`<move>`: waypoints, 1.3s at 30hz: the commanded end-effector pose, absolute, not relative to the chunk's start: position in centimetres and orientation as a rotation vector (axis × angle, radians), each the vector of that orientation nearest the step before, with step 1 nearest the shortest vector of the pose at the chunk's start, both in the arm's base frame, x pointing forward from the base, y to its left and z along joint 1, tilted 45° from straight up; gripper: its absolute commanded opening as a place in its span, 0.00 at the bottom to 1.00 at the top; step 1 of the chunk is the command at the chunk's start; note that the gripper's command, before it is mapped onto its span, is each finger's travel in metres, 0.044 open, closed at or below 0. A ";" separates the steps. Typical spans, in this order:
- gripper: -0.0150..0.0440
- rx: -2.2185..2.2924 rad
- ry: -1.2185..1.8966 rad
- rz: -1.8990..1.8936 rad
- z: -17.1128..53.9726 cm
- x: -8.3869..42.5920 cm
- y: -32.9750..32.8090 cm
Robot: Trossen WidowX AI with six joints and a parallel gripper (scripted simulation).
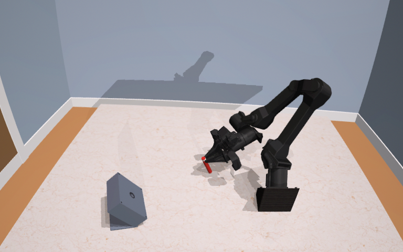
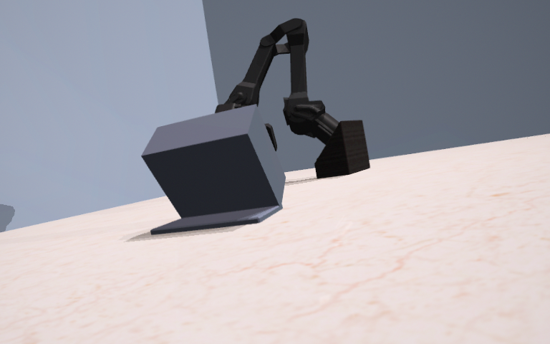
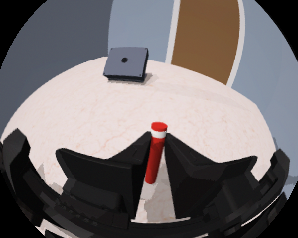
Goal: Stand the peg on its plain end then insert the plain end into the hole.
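Observation:
A red peg with a white band near its upper end is held tilted, banded end up and plain end down toward the table. Whether the plain end touches the table I cannot tell. My gripper is shut on the peg just below the white band. In the exterior view the fingers and peg are hidden behind the panel block. The grey-blue sloped panel stands apart from the peg, its face toward the robot. Its one hole is empty.
The light marble-patterned table carries the panel at the left and the dark robot base at the right in the top view. Walls stand around the table.

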State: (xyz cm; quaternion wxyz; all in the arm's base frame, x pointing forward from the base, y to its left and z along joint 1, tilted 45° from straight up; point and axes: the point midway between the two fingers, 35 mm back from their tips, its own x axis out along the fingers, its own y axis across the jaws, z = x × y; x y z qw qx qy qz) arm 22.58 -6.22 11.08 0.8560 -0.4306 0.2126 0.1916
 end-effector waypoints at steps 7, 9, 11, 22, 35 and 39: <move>0.34 -0.882 0.372 0.447 11.0 22.0 -6.5; 0.34 -0.878 0.356 0.454 11.0 21.9 -6.6; 0.34 -0.873 0.340 0.462 11.0 21.8 -6.6; 0.34 -0.849 0.253 0.503 11.1 21.2 -7.1; 0.34 -0.847 0.250 0.506 10.9 21.0 -7.2; 0.34 -0.844 0.251 0.504 10.8 21.0 -7.3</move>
